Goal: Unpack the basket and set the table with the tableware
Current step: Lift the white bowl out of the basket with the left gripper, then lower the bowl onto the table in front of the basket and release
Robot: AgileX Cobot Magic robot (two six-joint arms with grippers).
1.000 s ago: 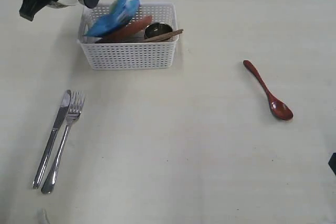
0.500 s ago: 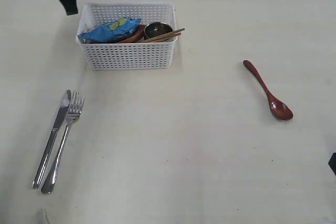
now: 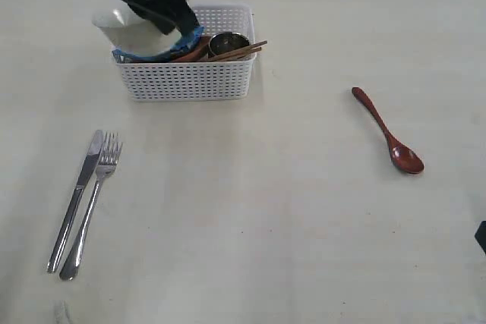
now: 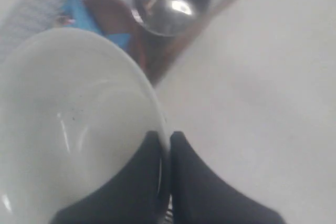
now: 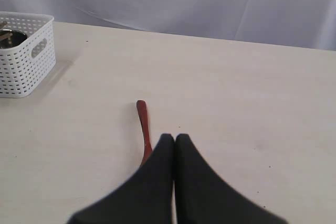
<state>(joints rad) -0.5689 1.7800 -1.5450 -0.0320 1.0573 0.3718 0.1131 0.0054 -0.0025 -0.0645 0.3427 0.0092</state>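
Note:
My left gripper (image 4: 165, 137) is shut on the rim of the pale off-white bowl (image 4: 68, 119), one finger inside and one outside. In the exterior view the bowl (image 3: 125, 28) hangs over the left end of the white basket (image 3: 186, 80). In the basket are the steel cup (image 3: 228, 42), wooden chopsticks (image 3: 241, 51), a reddish-brown plate (image 3: 190, 51) and a blue bag (image 3: 194, 36). The knife (image 3: 76, 199) and fork (image 3: 95, 199) lie side by side on the table (image 3: 250, 210) at the front left. The dark red spoon (image 3: 387, 130) lies on the right. My right gripper (image 5: 175, 139) is shut and empty, well above the table.
The basket (image 5: 23, 56) stands at the back left of the table. A grey backdrop runs behind the far table edge. A dark part of the right arm (image 3: 481, 237) shows at the right edge of the exterior view.
The left arm has swung from behind the basket's left corner to above its left end, carrying the bowl. The blue bag, tilted up before, has dropped flat in the basket.

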